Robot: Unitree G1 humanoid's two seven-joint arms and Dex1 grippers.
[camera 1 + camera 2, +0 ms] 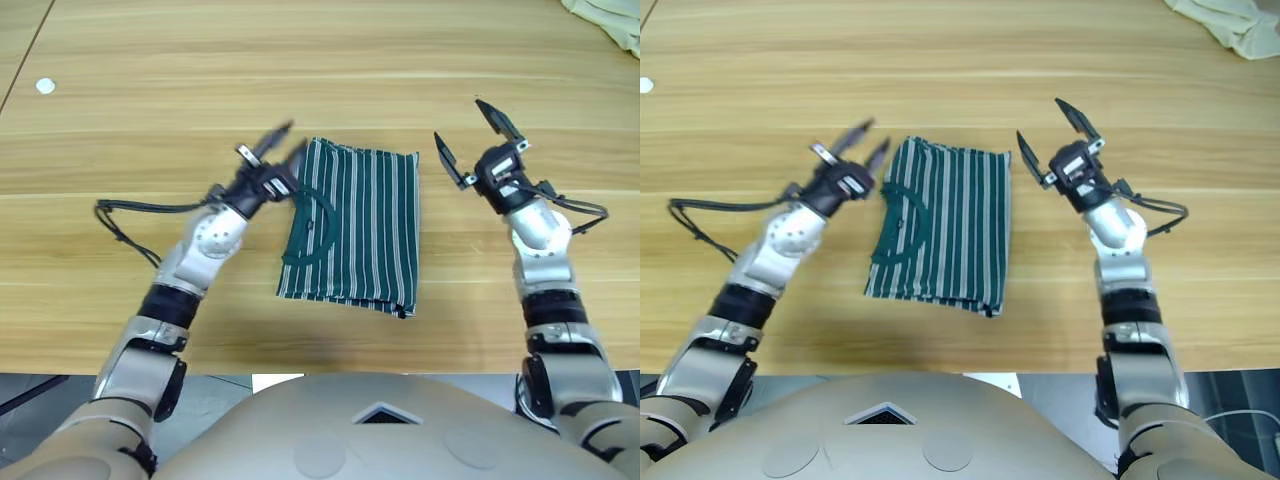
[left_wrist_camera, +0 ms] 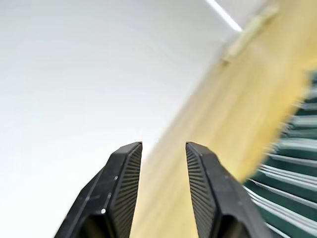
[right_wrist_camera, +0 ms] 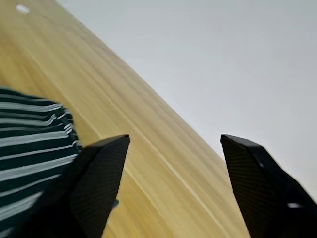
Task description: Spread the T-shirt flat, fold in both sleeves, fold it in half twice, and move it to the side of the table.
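The T-shirt, dark green with thin white stripes, lies folded into a compact rectangle on the wooden table, its collar showing on the left half. My left gripper hovers at the shirt's far left corner, fingers open with nothing between them; the striped cloth shows beside them in the left wrist view. My right gripper is raised just right of the shirt's far right corner, open wide and empty. The shirt's edge lies beside the right fingers.
A pale cloth lies at the far right corner of the table. A small white dot sits at the far left. Bare wood extends on both sides of the shirt and beyond it.
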